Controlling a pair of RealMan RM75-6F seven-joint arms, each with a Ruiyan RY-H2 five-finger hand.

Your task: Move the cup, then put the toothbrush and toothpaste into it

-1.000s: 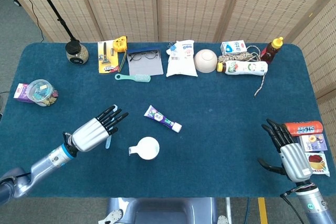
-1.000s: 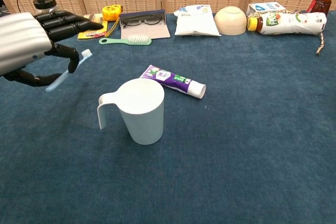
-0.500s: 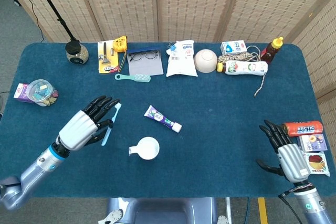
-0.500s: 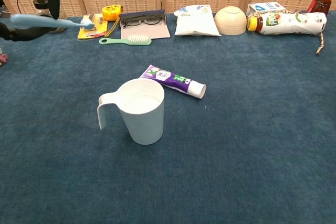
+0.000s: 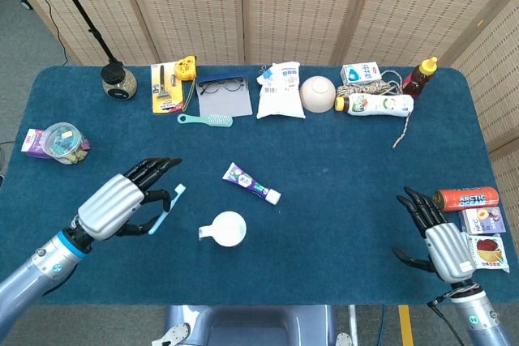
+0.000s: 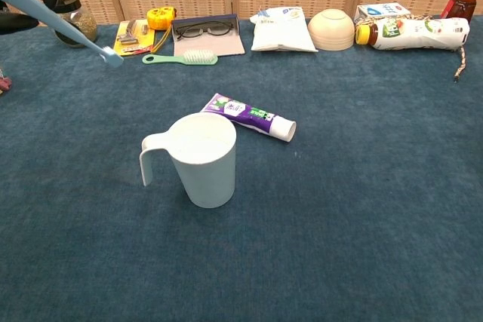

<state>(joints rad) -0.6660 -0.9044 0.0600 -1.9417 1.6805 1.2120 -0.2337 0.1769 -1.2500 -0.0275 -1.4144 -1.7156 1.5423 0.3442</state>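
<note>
1. the left robot hand (image 5: 122,204) holds the slim light-blue plastic toothbrush (image 5: 165,207) pinched under its dark fingers, raised off the blue carpet-like surface (image 5: 340,160).
2. the toothbrush's long axis runs diagonally; in the chest view its bristle end (image 6: 112,56) points down and to the right, toward the middle of the surface.
3. the white plastic handled cup (image 5: 226,228) stands upright, mouth open upward, to the right of the left robot hand and slightly nearer the robot. the left robot hand is much nearer to it than the right one.
4. the purple-and-white toothpaste tube (image 5: 252,183) lies flat just beyond the cup, apart from it, long axis diagonal.
5. the right robot hand (image 5: 442,241) is well apart at the right edge, fingers spread, holding nothing.
6. judgement: the next move calls for carrying the toothbrush rightward over the cup mouth and tipping it upright; the smooth, light cup could topple if struck.
</note>
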